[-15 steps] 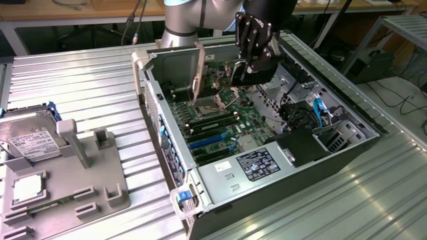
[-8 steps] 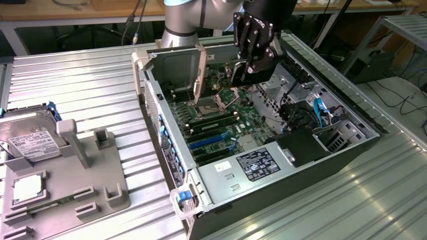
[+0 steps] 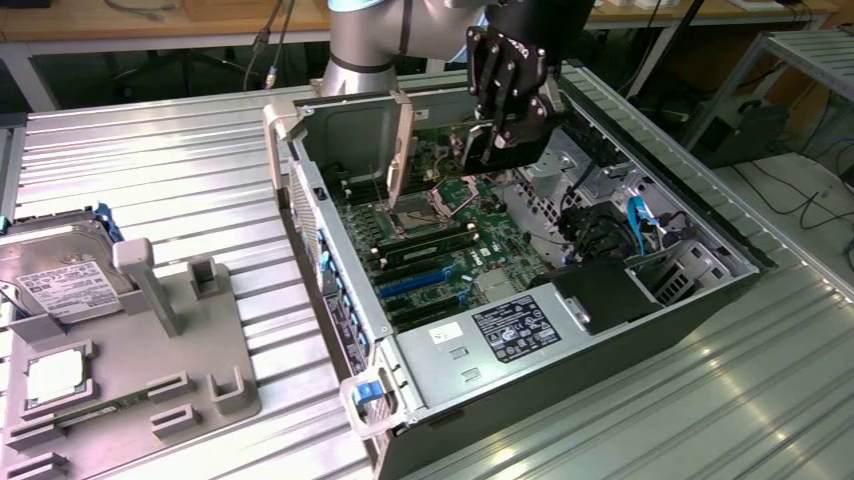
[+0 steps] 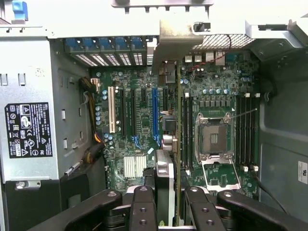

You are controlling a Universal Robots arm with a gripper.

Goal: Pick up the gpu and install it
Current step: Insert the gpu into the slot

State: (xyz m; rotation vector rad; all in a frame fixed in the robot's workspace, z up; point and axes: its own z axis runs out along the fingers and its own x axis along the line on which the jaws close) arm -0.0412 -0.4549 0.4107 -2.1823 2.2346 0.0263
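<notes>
My gripper (image 3: 497,140) hangs over the open computer case (image 3: 694,270), shut on the gpu (image 3: 447,150). The card is upright, with its metal end bracket toward the case's rear wall on the exterior view's left. In the wrist view the gpu (image 4: 177,144) shows edge-on as a thin green line above the motherboard (image 4: 139,120). It runs between the blue slot (image 4: 155,115) and the memory slots beside the processor socket (image 4: 214,139). Its silver bracket (image 4: 178,43) is near the rear slot openings. My gripper (image 4: 171,214) has a finger on each side of the card.
The power supply (image 3: 514,330) with a black label fills the case's near end, and cables and a drive bay (image 3: 627,230) lie on the exterior view's right. On that view's left, a grey fixture (image 3: 147,380) holds a hard drive (image 3: 60,270) and a square processor chip (image 3: 56,375).
</notes>
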